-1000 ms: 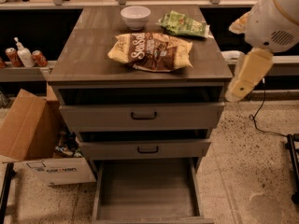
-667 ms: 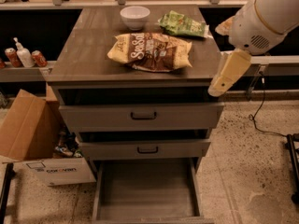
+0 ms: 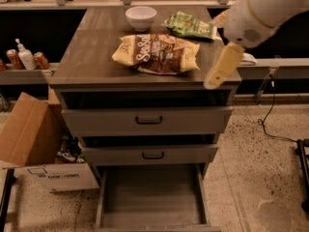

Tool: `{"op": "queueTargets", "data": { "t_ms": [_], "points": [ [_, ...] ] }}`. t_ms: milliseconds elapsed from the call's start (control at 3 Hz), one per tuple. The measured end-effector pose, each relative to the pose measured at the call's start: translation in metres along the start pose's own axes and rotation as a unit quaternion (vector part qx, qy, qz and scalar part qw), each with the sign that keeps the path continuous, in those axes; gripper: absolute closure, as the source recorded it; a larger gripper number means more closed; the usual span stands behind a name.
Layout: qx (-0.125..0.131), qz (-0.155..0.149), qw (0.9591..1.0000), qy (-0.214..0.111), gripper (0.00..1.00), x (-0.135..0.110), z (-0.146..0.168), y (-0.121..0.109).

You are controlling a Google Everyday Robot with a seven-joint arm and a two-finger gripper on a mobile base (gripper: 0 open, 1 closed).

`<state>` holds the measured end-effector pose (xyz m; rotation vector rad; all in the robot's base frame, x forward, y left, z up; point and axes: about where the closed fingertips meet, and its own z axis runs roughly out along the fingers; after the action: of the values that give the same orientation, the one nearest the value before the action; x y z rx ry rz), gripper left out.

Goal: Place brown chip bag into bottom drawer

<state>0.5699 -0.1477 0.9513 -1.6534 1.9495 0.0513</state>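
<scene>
Countertop (image 3: 91,57) bears crinkly brown chip bag (image 3: 157,53) — gripper (image 3: 213,81) hovers right.

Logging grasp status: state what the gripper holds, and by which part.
Nothing. The gripper hangs at a front corner of the cabinet top, apart from the brown chip bag lying on it.
</scene>
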Motion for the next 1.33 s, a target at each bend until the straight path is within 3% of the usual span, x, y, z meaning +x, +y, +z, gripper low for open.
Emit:
{"op": "queueTargets", "data": {
  "t_ms": [333, 667, 1000, 1333],
  "points": [
    [0.02, -0.014, 0.9996, -0.011, 0.0, -0.022, 0.031, -0.045],
    [0.022, -0.018, 0.9994, -0.019, 0.0, -0.041, 0.063, -0.072],
    [0.017, -0.012, 0.9993, -0.031, 0.0, -0.056, 0.095, -0.085],
    [0.006, -0.014, 0.9988, -0.047, 0.0, -0.076, 0.114, -0.086]
  ]
}}
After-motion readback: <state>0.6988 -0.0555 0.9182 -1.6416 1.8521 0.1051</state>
